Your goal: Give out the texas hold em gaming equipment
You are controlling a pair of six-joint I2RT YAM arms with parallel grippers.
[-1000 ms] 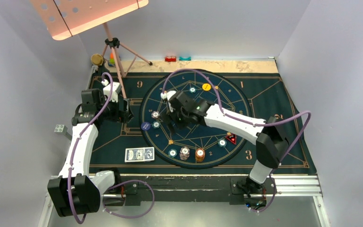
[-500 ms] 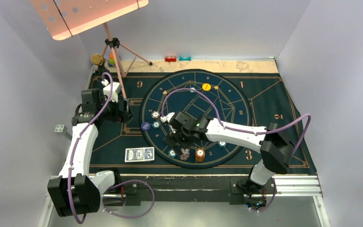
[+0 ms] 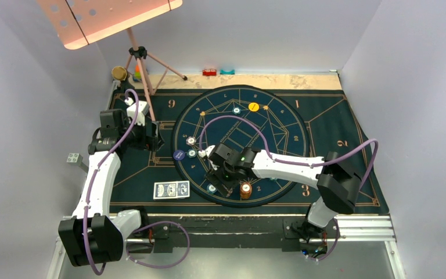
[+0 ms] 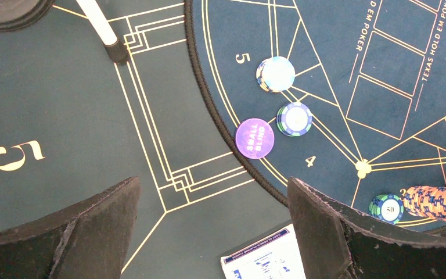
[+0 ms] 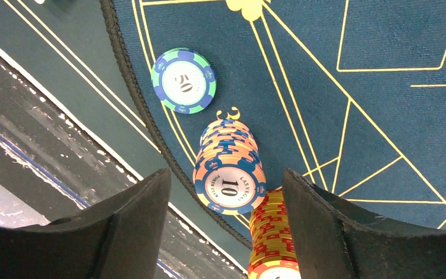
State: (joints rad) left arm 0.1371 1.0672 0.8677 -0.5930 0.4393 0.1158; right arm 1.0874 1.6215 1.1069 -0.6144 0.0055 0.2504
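Note:
My right gripper [image 3: 223, 185] is open and low over the near edge of the round mat. In the right wrist view [image 5: 225, 174] its fingers straddle a leaning stack of orange-and-blue "10" chips [image 5: 230, 174]. A yellow-and-red stack [image 5: 274, 232] stands against the right finger, and a teal "50" chip [image 5: 184, 80] lies beyond. My left gripper [image 3: 155, 135] is open and empty above the mat's left side [image 4: 213, 181]. Below it are a purple disc [image 4: 254, 138], a white chip stack [image 4: 276, 74], a teal chip [image 4: 294, 119] and the blue-backed cards [image 3: 172, 189]. The yellow disc [image 3: 254, 107] lies far on the round mat. The red triangular marker is hidden.
A pink music stand's tripod [image 3: 142, 64] stands at the far left, one leg tip showing in the left wrist view [image 4: 116, 52]. Small red [image 3: 209, 72] and teal [image 3: 227, 71] blocks sit at the far edge. The dark blue mat [image 3: 337, 122] ends near the front metal rail [image 3: 360, 226].
My right gripper has moved from the middle of the round mat toward its near edge and come down around the chip stacks. The left arm has not moved.

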